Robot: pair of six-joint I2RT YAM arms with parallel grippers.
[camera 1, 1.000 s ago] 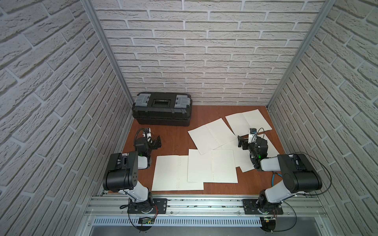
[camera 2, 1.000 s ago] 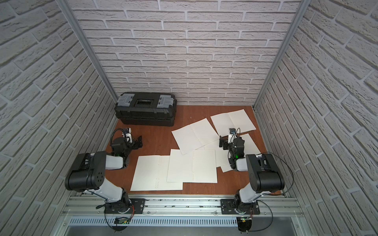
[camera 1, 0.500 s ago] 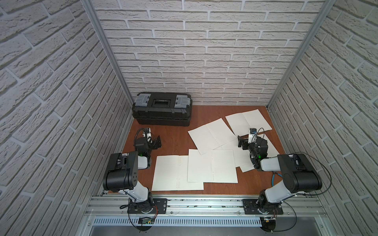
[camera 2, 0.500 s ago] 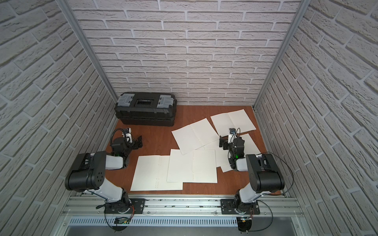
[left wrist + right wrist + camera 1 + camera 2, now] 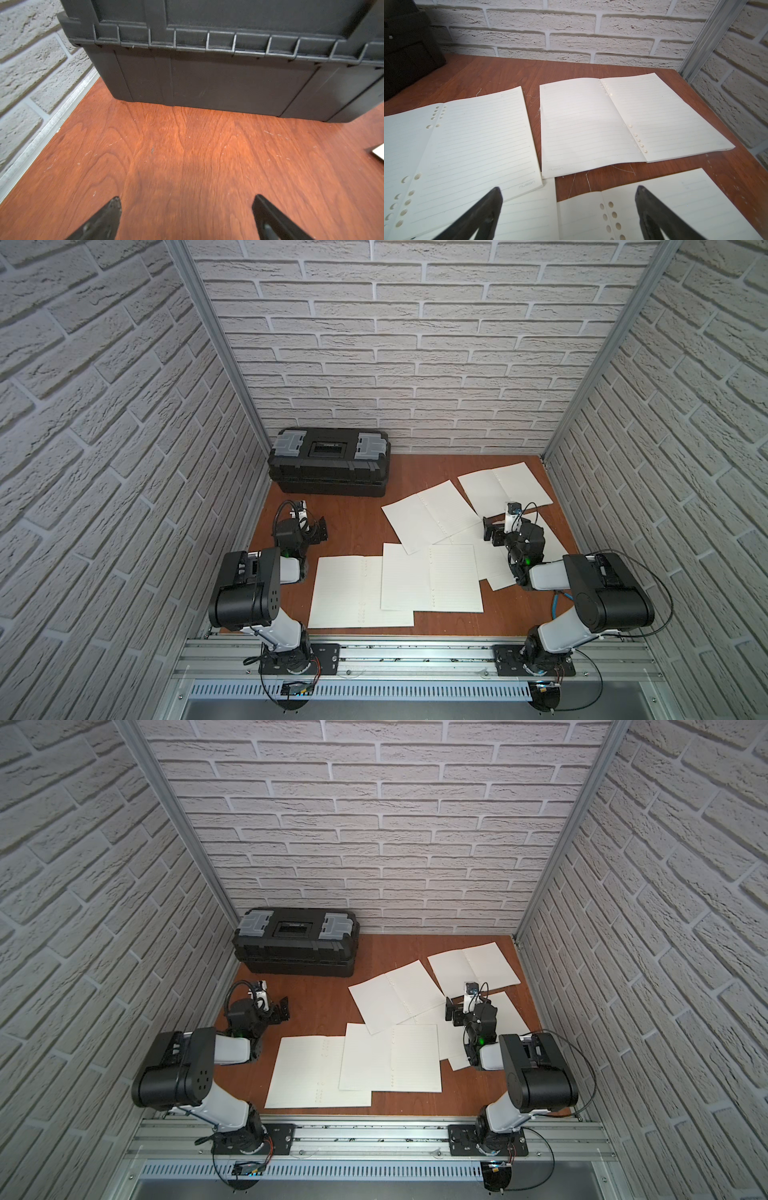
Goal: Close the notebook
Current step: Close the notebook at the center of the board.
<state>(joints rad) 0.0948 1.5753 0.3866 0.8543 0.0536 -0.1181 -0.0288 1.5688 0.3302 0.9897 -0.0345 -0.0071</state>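
Observation:
Several open notebooks with white lined pages lie flat on the wooden table, and I cannot tell which one the task means. One lies front left, one overlaps it, one lies behind them and one at the back right. My right gripper hovers open and empty over another open notebook, facing the back-right one. My left gripper is open and empty above bare wood, left of all the notebooks.
A black toolbox stands shut at the back left, just ahead of the left gripper. Brick walls close in the table at the back and both sides. A metal rail runs along the front edge.

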